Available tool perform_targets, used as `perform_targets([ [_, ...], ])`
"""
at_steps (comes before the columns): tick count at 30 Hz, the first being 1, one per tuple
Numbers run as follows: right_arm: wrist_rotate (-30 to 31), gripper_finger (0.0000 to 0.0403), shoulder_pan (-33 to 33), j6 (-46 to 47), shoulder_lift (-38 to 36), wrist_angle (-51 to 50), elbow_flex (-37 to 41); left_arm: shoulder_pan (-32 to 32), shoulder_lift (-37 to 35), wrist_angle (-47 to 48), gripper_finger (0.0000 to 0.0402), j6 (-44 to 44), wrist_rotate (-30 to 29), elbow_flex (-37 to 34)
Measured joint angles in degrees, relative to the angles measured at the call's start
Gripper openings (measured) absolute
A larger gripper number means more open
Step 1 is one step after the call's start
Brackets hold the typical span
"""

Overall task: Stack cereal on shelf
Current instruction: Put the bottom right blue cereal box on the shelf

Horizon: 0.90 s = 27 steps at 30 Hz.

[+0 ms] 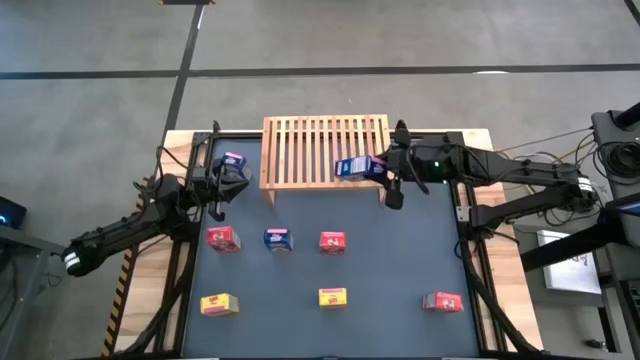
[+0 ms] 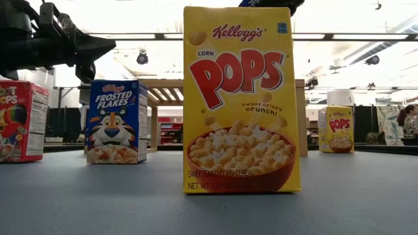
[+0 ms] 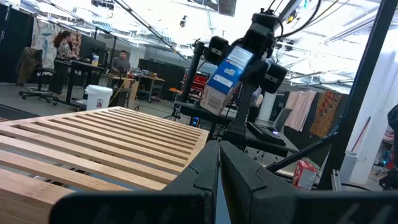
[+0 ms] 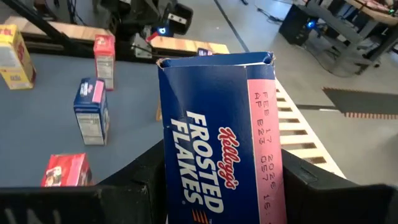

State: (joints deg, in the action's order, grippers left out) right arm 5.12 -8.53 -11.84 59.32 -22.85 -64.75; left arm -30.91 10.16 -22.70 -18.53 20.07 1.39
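Here, blue cereal box (image 1: pixel 350 167) over shelf (image 1: pixel 310 140)

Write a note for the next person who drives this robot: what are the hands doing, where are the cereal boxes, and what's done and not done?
Right gripper: shut on a blue cereal box, held above the right end of the wooden shelf.
Left gripper: shut and empty, waiting by the shelf's left end, near another blue box standing on the table.
On the dark mat: two red boxes and a blue one in the middle row; two yellow and a red in the near row.
Done: no box rests on the shelf yet.
Left: set this box down, then bring the rest.
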Motion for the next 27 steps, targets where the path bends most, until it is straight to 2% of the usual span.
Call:
perform_targets([
  [13,-13.2,0.0180,-12.6,-6.2,3.9,8.4,0.0,0.0,0.0,0.0,0.0000,0.0,0.0,0.0],
  [27,-14.6,0.0180,-21.1,-8.1,11.2,8.5,-2.4,0.0,0.0,0.0,0.0000,0.0,0.0,0.0],
])
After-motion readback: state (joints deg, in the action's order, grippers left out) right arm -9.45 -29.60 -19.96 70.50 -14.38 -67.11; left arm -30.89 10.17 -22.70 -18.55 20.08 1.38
